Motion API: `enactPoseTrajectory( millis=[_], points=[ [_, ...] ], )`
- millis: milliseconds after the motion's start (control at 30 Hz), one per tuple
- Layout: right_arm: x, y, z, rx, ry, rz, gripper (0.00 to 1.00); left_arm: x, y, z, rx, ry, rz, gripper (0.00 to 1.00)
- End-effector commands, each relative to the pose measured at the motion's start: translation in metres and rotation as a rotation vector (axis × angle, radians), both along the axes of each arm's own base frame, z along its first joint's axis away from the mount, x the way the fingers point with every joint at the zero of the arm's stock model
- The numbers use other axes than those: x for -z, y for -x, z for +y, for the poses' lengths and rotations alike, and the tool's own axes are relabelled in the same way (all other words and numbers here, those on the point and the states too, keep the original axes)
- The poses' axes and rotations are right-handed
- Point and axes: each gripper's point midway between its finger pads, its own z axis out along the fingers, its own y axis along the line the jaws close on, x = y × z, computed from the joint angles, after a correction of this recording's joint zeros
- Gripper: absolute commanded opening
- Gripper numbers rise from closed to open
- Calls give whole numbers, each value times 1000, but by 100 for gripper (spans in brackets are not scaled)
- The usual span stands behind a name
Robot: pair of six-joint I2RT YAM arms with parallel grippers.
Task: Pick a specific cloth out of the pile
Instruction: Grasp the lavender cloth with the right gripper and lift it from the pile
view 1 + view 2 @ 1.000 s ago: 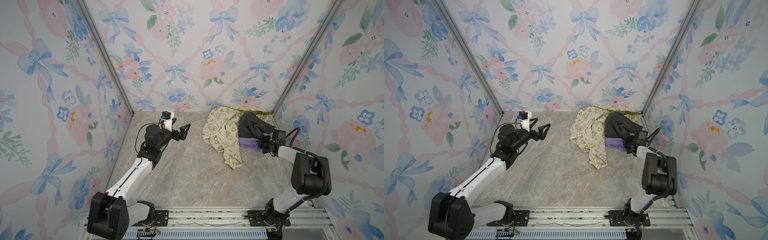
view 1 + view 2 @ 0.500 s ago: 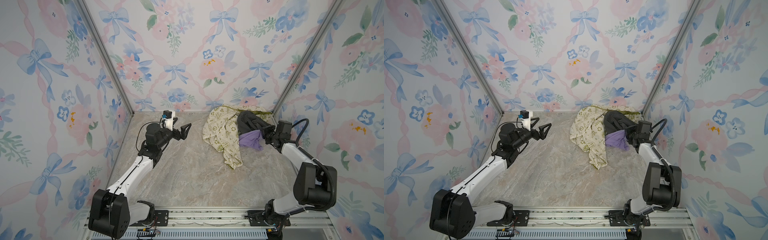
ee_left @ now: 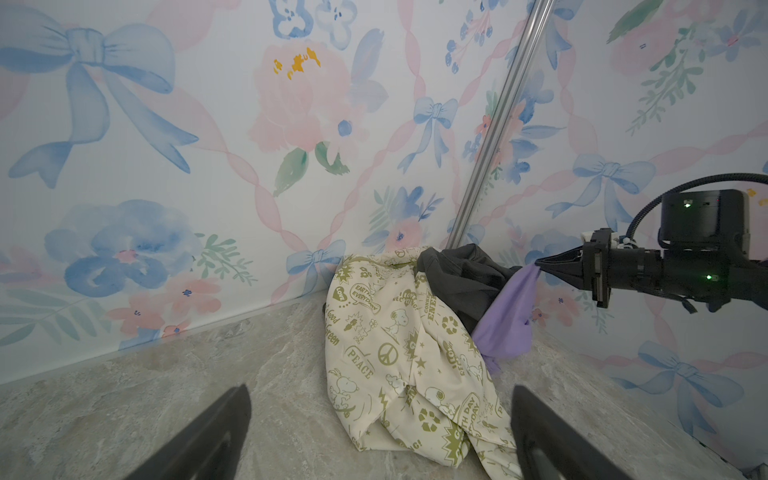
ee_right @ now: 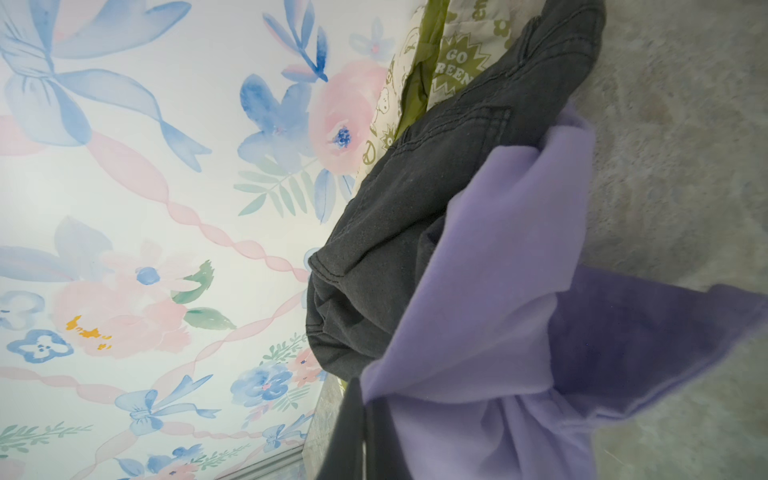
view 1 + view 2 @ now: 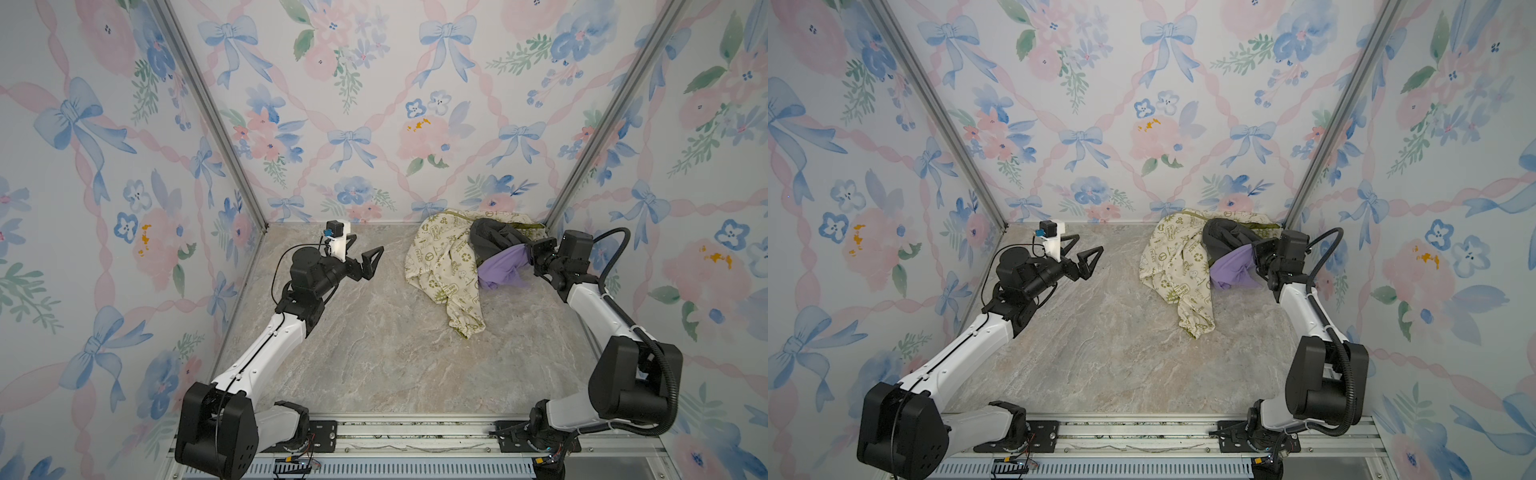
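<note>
The pile lies in the back right corner. In it are a cream cloth with olive prints, a dark grey cloth and the lavender cloth. My right gripper is shut on an edge of the lavender cloth. It holds that edge above the floor, and the rest hangs down beside the dark cloth. My left gripper is open and empty, raised at the back left and facing the pile.
Flowered walls close in the left, back and right sides. A metal corner post stands right behind the pile. The marble floor stretches from the pile to the front rail, where both arm bases sit.
My right gripper has risen and drawn back to the right with the lavender cloth's edge, pulling more purple out from under the dark cloth. The left arm has barely shifted.
</note>
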Motion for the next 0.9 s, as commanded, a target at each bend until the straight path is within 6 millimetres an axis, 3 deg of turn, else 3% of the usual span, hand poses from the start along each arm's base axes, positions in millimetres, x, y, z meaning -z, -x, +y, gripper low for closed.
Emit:
enactPoseTrajectory(
  millis=[0, 333, 867],
  points=[
    [-83, -9, 1, 6, 21, -243, 0, -14, 6, -3, 20, 29, -37, 98],
    [-147, -11, 3, 4, 44, -399, 0, -14, 7, -7, 30, 36, -32, 98],
    [-218, -11, 3, -6, 78, -564, 0, -18, 8, -8, 26, 43, -38, 98]
  ],
)
